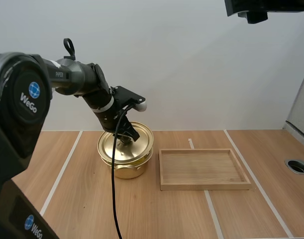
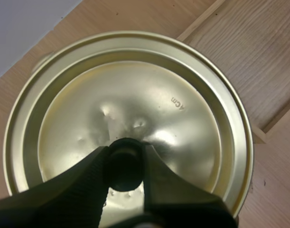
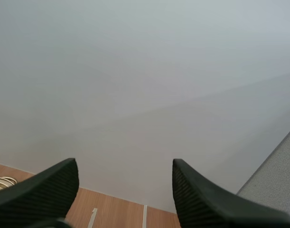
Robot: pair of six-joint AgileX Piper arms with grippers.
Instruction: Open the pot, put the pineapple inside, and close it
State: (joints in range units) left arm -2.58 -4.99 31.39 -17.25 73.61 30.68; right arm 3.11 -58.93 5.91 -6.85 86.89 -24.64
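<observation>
Even, bright light fills the scene, throwing soft white glare across the golden lid (image 2: 173, 118) and only a faint shadow beneath the pot (image 1: 127, 170) on the table (image 1: 92, 209).

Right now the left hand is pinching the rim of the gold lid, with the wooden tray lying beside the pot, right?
Not the rim: the left wrist view shows the left hand pinching the black knob at the middle of the gold lid. The wooden tray does lie beside the pot.
</observation>
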